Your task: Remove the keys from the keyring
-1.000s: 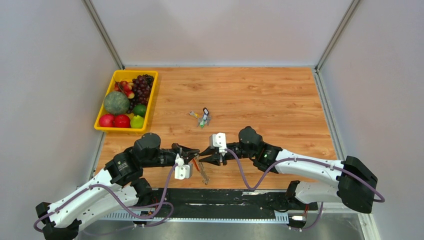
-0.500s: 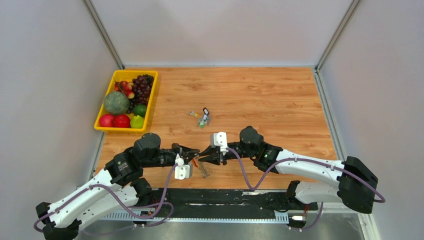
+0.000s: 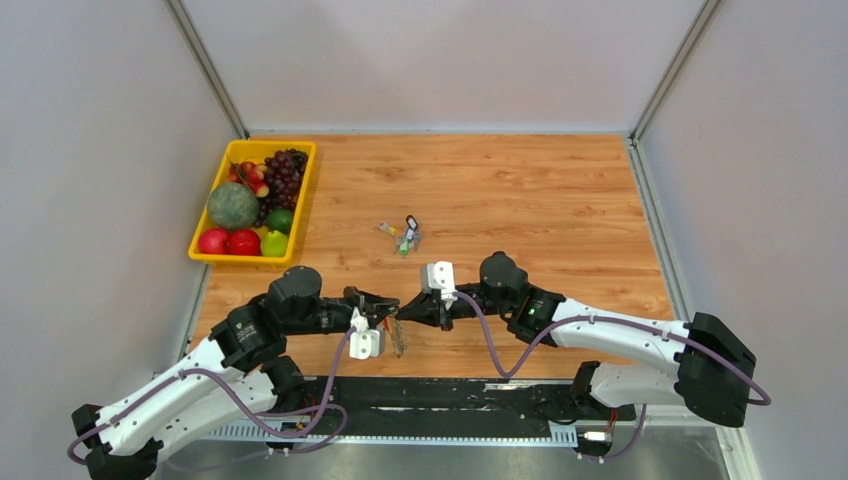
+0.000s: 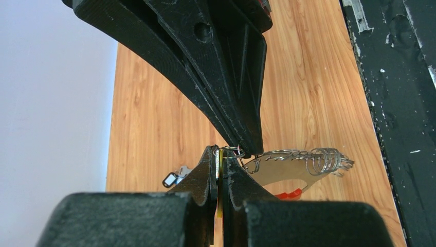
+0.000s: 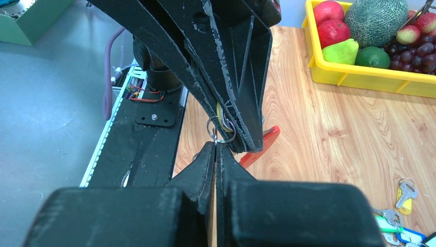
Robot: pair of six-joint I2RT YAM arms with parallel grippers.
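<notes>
Here's where we think this one could bite us. Our left gripper (image 4: 219,155) is pinched tight on a thin yellow-edged tab (image 5: 221,113), and a small split ring (image 4: 234,151) pokes out right at its tips. The right gripper (image 5: 215,147) is closed too, nose to nose with the left one and touching that little ring. We can't tell if it's actually got any wire between its fingers or just snapped together beside it.

If it missed, pulling the arms apart does nothing. If it did catch the ring, a sideways yank could drag the tab out of the left gripper, or bend the ring instead of threading it off.

The red keyring (image 5: 259,145) dangles just past both sets of tips and looks to be hanging clear of the table (image 4: 308,77). Metal rings (image 4: 323,160) are fanned along its edge, beyond the left gripper. All that weight swinging could twist the pinch loose and dump the lot.
</notes>
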